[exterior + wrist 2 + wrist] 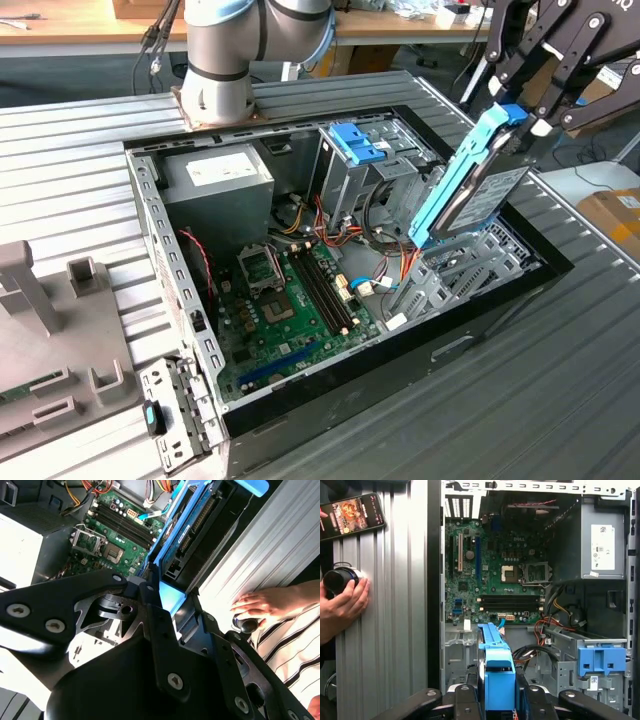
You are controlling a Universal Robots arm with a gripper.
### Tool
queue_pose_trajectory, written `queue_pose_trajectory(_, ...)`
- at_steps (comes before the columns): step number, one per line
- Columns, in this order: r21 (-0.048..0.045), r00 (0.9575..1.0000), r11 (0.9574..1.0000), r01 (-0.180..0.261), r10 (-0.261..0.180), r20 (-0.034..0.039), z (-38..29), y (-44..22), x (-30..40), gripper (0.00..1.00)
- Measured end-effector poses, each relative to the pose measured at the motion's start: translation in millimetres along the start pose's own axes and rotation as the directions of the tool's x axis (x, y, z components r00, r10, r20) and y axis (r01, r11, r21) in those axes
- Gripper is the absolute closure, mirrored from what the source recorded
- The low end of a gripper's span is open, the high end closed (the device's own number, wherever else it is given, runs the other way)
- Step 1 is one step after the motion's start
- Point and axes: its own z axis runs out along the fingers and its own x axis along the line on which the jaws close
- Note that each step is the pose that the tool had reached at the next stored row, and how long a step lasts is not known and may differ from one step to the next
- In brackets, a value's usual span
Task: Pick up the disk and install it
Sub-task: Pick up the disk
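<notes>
The ridged metal table is carrying the open computer case, which is lying on its side with the cover off. The arm is rising from a mount just behind the case, its upper part cut off by the frame edge. Inside the case, the grey power supply is sitting in the corner nearest that mount, and the green motherboard is lying on the case floor beside it, partly hidden by cables.

The disk is standing tilted on end over the case's drive cage, against the case wall at the exterior view's right. Its lower end is dipping into the cage, and whether it is touching the metal there cannot be told. The gripper is clamping the disk's upper end by the blue rails; in the first wrist view its black fingers are pressing on both sides of the blue frame, with their lower parts cut off.

The light-blue latch plate is sitting on the bay at the case's far wall. Outside the case, on the table, a phone is lying half out of frame, and a person's hand is resting on a black knob, partly covering it.
</notes>
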Motion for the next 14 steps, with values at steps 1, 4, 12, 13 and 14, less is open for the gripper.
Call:
queue_pose_trajectory(1, 0.0000, 1.0000, 1.0000, 0.000, 0.000, 0.0000, 0.0, -2.1, 0.0, 0.63)
queue_pose_trajectory(4, 0.0000, 1.0000, 1.0000, 0.000, 0.000, -0.0001, -0.1, -5.2, -0.1, 0.63)
queue_pose_trajectory(12, 0.0184, 0.9998, 0.9998, -0.009, 0.008, 0.0200, 1.5, -5.3, 7.0, 0.63)
queue_pose_trajectory(13, 0.0198, 0.9997, 0.9997, -0.012, 0.012, 0.0202, 1.9, -5.4, 8.0, 0.63)
queue_pose_trajectory(14, 0.0199, 0.9997, 0.9997, -0.013, 0.012, 0.0202, 1.9, -5.4, 8.0, 0.63)
